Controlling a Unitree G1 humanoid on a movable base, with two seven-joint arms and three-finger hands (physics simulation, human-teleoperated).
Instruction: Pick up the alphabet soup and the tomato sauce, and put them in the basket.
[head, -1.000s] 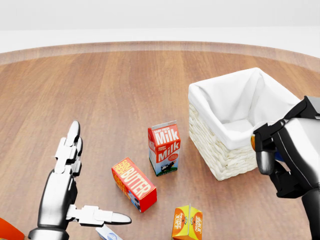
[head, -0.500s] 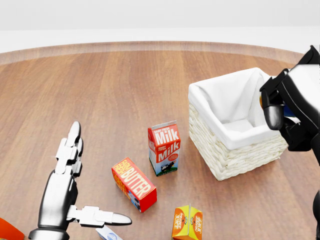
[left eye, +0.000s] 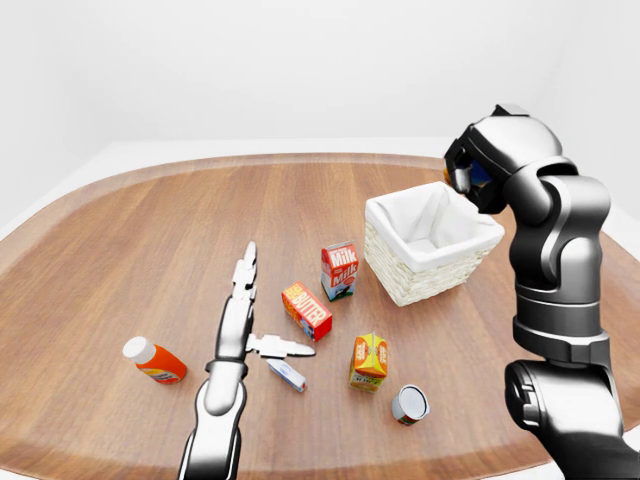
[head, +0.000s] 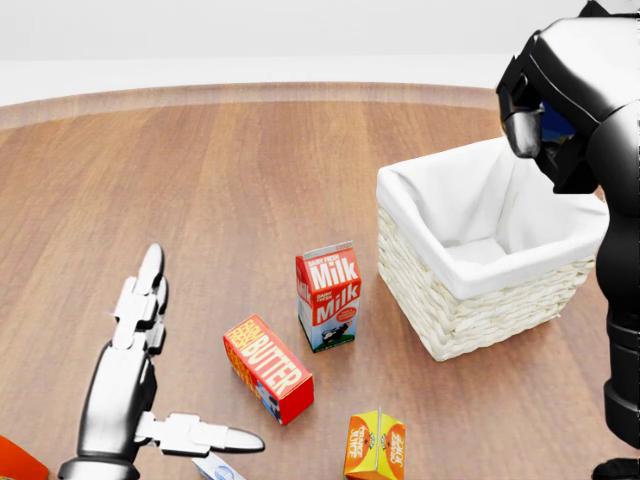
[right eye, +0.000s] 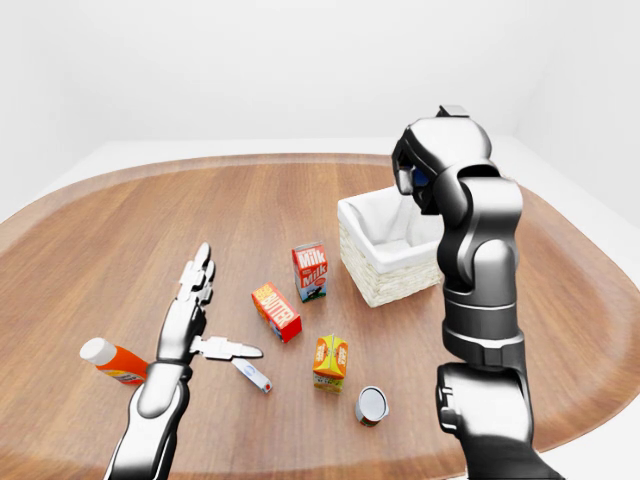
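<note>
Left-eye: my right hand (left eye: 470, 172) is clamped on something blue, identity unclear, over the basket (left eye: 400, 285). A can (left eye: 409, 404) lies on the table: rigid, slick, probably take its sides. Head: left hand (head: 140, 390) splayed wide, empty. Right-eye: same.

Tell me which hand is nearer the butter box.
Left. The left hand is held open above the table just left of the butter box in the left-eye view; the right hand is raised over the basket, farther off.

A bare simulated test space — blank white walls, one rounded wooden table (left eye: 150, 240) strewn with groceries like a milk carton (left eye: 339, 270) — no furnishings.
</note>
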